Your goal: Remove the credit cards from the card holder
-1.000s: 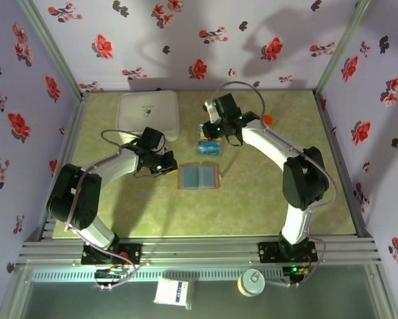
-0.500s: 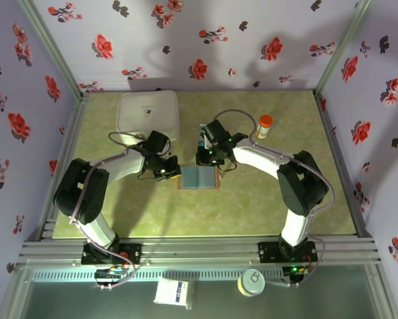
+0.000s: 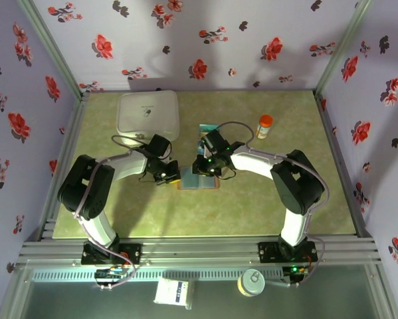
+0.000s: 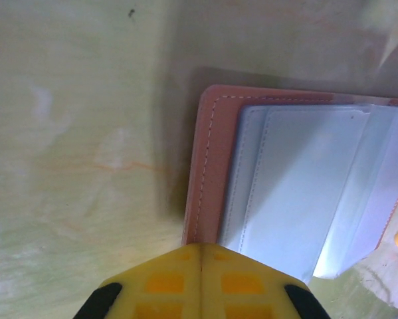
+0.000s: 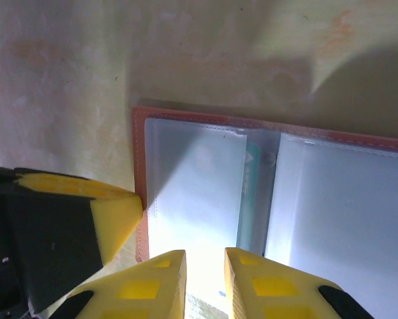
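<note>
The card holder (image 3: 200, 179) lies open on the green table, tan-brown rim around grey-blue pockets (image 5: 199, 179). A teal credit card (image 5: 254, 193) shows edge-on in its middle pocket. My left gripper (image 3: 169, 177) is shut, and its joined yellow tips (image 4: 200, 250) rest at the holder's tan rim (image 4: 208, 166). My right gripper (image 3: 205, 167) hovers low over the holder, its jaws (image 5: 205, 266) a narrow gap apart with nothing between them. A bluish rectangle (image 3: 206, 128) lies just behind the right gripper, mostly hidden by the arm.
A white rounded box (image 3: 149, 113) stands at the back left. An orange-capped bottle (image 3: 265, 125) stands at the back right. Floral walls close in the table on three sides. The left gripper's yellow finger (image 5: 115, 212) sits close beside my right fingers.
My right gripper came forward from the far side of the table to the holder and its jaws parted slightly. The left gripper came down a little at the holder's left edge.
</note>
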